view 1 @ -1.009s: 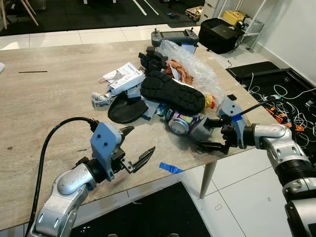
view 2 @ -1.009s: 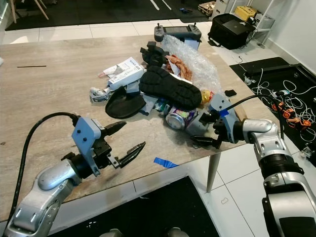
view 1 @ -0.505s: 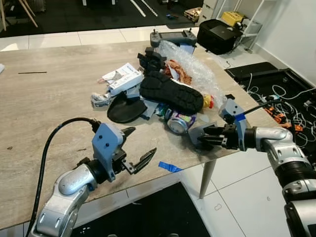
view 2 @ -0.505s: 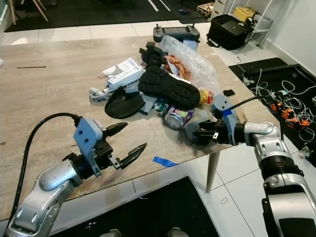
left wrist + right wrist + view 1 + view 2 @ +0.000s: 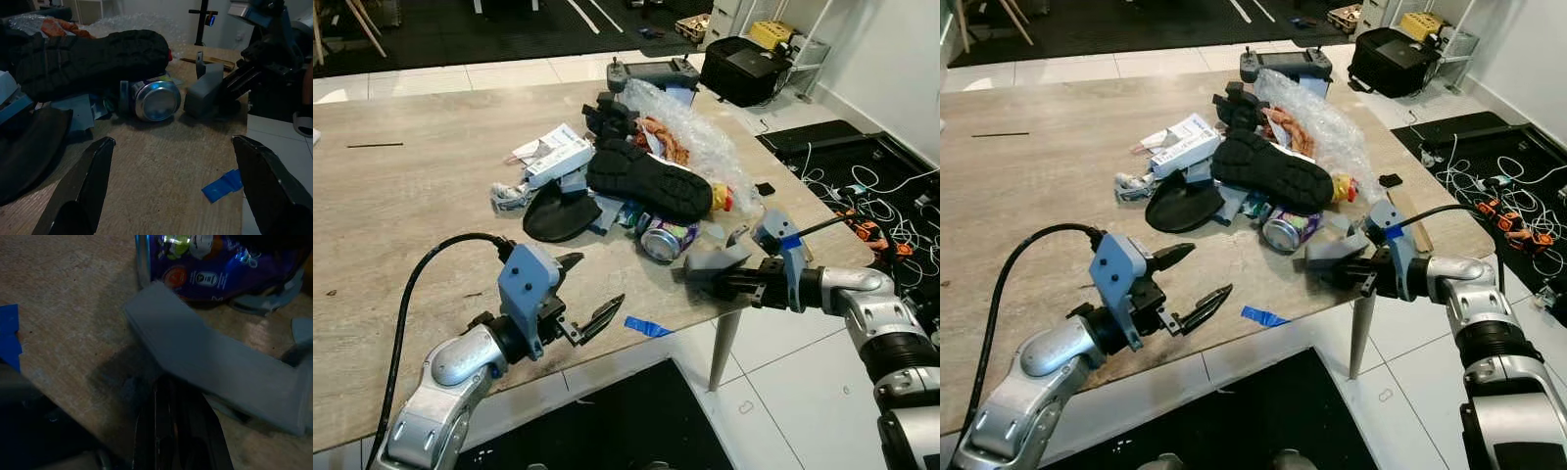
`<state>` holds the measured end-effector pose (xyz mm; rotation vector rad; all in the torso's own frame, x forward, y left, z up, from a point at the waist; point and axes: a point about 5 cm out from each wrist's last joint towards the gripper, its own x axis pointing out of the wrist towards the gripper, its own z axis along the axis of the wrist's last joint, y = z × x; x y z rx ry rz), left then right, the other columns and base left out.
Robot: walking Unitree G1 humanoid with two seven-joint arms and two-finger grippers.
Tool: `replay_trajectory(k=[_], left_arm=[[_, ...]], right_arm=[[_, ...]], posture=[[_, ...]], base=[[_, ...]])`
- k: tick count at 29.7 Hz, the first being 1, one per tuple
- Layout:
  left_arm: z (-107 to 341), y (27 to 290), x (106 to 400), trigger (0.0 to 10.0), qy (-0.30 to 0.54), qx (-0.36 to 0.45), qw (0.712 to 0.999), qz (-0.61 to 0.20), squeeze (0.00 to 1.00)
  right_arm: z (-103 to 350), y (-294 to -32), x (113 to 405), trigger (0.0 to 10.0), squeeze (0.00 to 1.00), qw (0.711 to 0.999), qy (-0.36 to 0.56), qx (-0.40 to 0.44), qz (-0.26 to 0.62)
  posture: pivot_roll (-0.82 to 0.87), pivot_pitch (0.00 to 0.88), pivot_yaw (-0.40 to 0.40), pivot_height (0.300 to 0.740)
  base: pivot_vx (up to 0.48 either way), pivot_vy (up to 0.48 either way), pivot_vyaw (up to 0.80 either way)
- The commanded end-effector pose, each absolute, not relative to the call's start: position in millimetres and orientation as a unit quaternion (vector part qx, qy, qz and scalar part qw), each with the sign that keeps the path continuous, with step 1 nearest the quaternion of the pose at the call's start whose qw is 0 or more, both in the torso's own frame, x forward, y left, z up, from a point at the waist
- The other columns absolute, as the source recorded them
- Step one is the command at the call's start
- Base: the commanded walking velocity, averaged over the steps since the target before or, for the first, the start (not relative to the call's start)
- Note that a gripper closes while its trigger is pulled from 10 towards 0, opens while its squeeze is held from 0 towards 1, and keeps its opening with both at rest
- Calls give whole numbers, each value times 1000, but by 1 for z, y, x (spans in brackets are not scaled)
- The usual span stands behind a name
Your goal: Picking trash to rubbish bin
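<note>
Since a second ago, the right gripper [image 5: 1337,266] has closed its fingers and now pinches a grey folded piece of card [image 5: 1332,253] at the near right edge of the pale wood-grain bench [image 5: 411,206]; earlier they were spread beside it. Just beyond the card lies a crushed purple drinks can [image 5: 664,238] on its side, at the near edge of a heap of rubbish. That heap includes a black shoe turned sole-up [image 5: 649,179], clear bubble wrap [image 5: 700,137] and a white printed carton [image 5: 556,156]. The left gripper [image 5: 590,297] hovers above the bench's near edge, well apart from the heap, fingers spread wide and holding nothing. A strip of blue tape [image 5: 646,326] lies between the two grippers.
</note>
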<state>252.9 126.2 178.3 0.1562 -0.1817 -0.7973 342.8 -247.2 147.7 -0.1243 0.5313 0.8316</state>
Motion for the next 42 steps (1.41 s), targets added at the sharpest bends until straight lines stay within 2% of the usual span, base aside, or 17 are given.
replay_trajectory(k=[1, 5, 11, 17, 23, 25, 27, 28, 29, 30, 32, 35, 37, 42], left_arm=[[173, 126, 253, 10000, -78, 81, 915, -387, 0], [174, 127, 254, 10000, -79, 84, 917, -382, 0], [174, 128, 253, 10000, -80, 82, 917, -381, 0], [175, 127, 254, 10000, -82, 81, 918, -381, 0], [174, 126, 255, 10000, -84, 79, 918, -379, 0], [168, 132, 258, 10000, -65, 87, 930, -352, 0], [166, 133, 259, 10000, -57, 91, 933, -343, 0], [159, 143, 269, 10000, -46, 112, 952, -280, 0], [159, 143, 269, 10000, -46, 112, 952, -280, 0], [155, 150, 275, 10000, -38, 129, 963, -233, 0], [161, 175, 288, 10000, -48, 104, 988, -104, 0], [171, 205, 293, 10000, -59, 72, 996, 7, 0], [171, 216, 294, 10000, -57, 67, 995, 40, 0], [171, 225, 294, 10000, -57, 52, 995, 61, 0]], right_arm=[[144, -252, 339, 0, 0, 884, 255, -58, 387], [167, -239, 343, 0, 0, 887, 186, -36, 420], [218, -212, 336, 0, 0, 871, 80, -13, 484], [225, -202, 329, 0, 0, 867, 67, -36, 492], [219, -202, 325, 0, 0, 876, 77, -45, 473], [221, -200, 327, 0, 0, 894, 62, -53, 440], [221, -200, 327, 0, 0, 900, 59, -56, 429], [220, -199, 332, 2549, 0, 916, 41, -78, 391], [220, -199, 332, 2549, 0, 916, 41, -78, 391], [221, -199, 334, 10000, 0, 927, 26, -93, 363], [226, -196, 342, 10000, 0, 954, -31, -84, 286], [227, -196, 348, 10000, 0, 976, -65, -41, 204], [223, -196, 350, 10000, 0, 982, -60, -30, 176], [217, -195, 351, 10000, 0, 988, -52, -39, 138]], posture=[[-13, 181, -62, 740], [-8, 183, -63, 740], [-5, 178, -58, 740], [-9, 174, -58, 740], [-10, 172, -62, 740], [-17, 166, -59, 740], [-17, 166, -59, 740], [-8, 153, -58, 740], [-8, 153, -58, 740], [-6, 150, -59, 740], [7, 149, -69, 740], [14, 143, -73, 740], [12, 137, -73, 740], [20, 133, -74, 740]], base=[[0, 0, 0], [0, 0, 0], [0, 0, 0], [0, 0, 0], [0, 0, 0], [0, 0, 0], [0, 0, 0], [0, 0, 0], [0, 0, 0], [0, 0, 0], [0, 0, 0], [0, 0, 0], [0, 0, 0], [0, 0, 0]])
